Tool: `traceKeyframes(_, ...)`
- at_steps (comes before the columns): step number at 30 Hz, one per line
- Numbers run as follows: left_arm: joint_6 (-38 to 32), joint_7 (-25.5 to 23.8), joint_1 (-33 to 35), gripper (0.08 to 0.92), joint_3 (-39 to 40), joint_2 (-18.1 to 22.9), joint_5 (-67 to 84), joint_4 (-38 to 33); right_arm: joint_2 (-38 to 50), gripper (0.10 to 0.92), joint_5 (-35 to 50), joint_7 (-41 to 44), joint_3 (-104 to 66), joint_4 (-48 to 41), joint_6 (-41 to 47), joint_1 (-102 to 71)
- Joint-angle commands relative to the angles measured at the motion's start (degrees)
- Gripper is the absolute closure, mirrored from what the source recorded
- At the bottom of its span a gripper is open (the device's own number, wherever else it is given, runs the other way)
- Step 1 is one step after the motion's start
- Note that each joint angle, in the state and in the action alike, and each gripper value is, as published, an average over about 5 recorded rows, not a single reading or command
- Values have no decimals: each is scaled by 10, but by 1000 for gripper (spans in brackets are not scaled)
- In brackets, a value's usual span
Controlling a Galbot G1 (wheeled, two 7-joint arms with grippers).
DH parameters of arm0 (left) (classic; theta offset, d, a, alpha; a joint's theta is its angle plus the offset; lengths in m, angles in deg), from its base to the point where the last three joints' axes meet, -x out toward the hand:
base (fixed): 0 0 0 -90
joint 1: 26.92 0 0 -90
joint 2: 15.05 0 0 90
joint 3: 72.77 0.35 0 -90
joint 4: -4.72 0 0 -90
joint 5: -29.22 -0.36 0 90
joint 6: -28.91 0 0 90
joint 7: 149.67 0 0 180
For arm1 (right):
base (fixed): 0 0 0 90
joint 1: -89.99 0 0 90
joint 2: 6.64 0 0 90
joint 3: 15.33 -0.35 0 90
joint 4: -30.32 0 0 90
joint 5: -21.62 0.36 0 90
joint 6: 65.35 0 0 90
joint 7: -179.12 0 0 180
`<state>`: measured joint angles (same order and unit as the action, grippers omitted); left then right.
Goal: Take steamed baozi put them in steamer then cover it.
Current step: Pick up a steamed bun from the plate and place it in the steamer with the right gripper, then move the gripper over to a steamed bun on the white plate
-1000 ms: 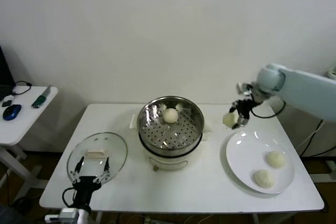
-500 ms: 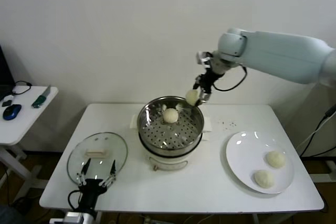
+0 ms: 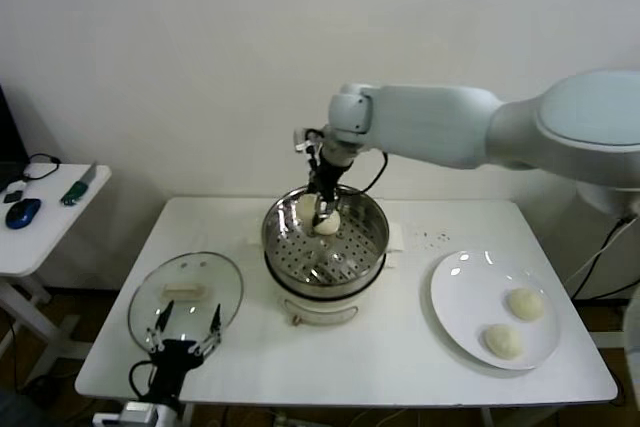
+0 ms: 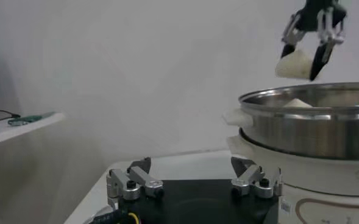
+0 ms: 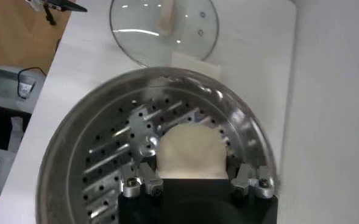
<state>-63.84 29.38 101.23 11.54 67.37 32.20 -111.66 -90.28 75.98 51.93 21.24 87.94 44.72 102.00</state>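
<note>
My right gripper (image 3: pixel 322 205) hangs over the back of the steamer (image 3: pixel 300 257), shut on a baozi (image 3: pixel 306 209). In the right wrist view that cream bun (image 5: pixel 191 151) sits between the fingers (image 5: pixel 144 182), above the steamer's perforated bottom (image 5: pixel 100 158). The left wrist view shows it held (image 4: pixel 292 64) just above the steamer rim (image 4: pixel 307 97). One baozi (image 3: pixel 330 225) lies in the steamer. Two more baozi (image 3: pixel 524 303) (image 3: pixel 503 340) lie on the white plate (image 3: pixel 460 287). The glass cover (image 3: pixel 185 292) lies on the table at the left. My left gripper (image 3: pixel 185 335) is open at the cover's near edge.
A white side table (image 3: pixel 45 217) stands at the far left with a mouse and small items. The white pot base (image 3: pixel 320 312) sits under the steamer at the table's centre. The wall is close behind the table.
My right arm has carried the baozi leftward from beside the plate to over the steamer and lowered it near the rim. The left gripper has stayed near the cover.
</note>
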Motion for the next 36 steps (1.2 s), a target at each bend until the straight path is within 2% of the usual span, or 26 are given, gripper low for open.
traceKeyframes(1,4,-1,0,177,0,-1,2,3,-43,313,-11,-9,2,-19,5,-52)
traceKeyframes(9,5,-1,-2,177,-1,0,2,8,-55,303,-31,-9,-1,-46,2,-83)
traceKeyframes(16,5,-1,-6,177,-4,-2,3,10,-59,212,-42,1,-6,-59,2,-86)
traceKeyframes(22,6,0,-6,177,-4,-2,3,9,-36,203,-42,20,-9,-41,0,-53)
traceKeyframes(28,6,1,-6,177,-4,-2,3,9,44,203,-44,46,1,39,-12,28)
traceKeyframes(32,8,3,-8,177,-5,-2,2,9,135,203,-60,51,4,116,-16,71)
traceKeyframes(36,11,6,-12,177,-7,-1,0,8,243,203,-112,55,2,186,-22,94)
